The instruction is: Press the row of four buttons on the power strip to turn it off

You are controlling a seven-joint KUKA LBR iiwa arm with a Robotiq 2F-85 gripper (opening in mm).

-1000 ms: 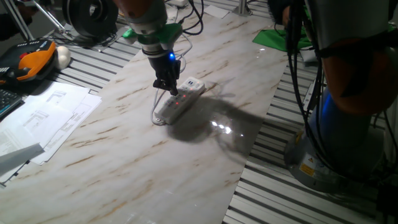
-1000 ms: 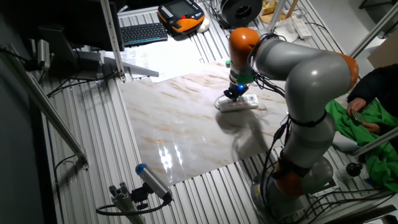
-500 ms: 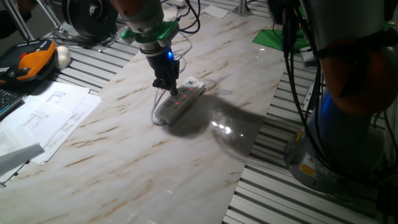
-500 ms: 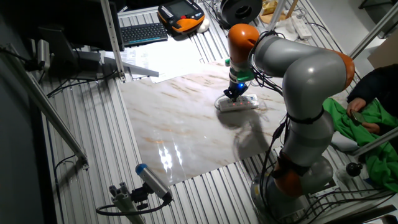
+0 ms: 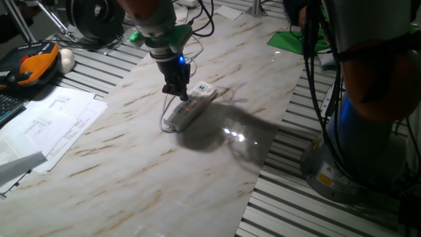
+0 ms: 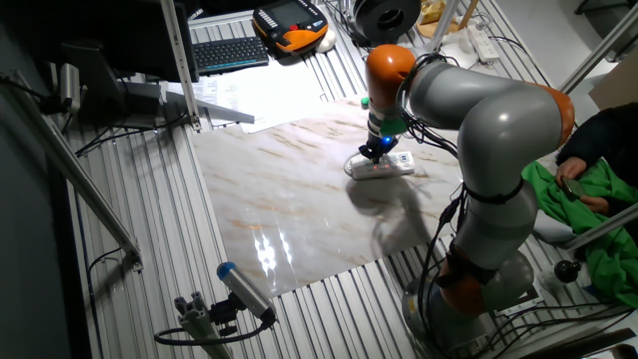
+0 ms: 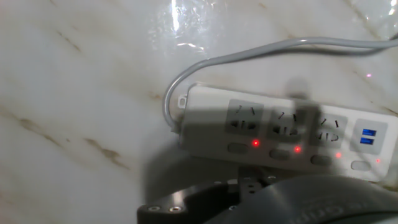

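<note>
The fingers (image 5: pixel 176 91) are closed. The power strip (image 5: pixel 189 106) lies directly beneath them on the table (image 5: pixel 131 164); its buttons (image 7: pixel 296 149) glow red, so each likely needs a square, separate press.

One strip (image 7: pixel 286 140) lies just ahead of the fingers, with one cord (image 7: pixel 249 53). It carries three sockets (image 7: pixel 283 122), two blue USB ports (image 7: pixel 369 137), and four buttons (image 7: pixel 277 153), all four glowing red.
</note>
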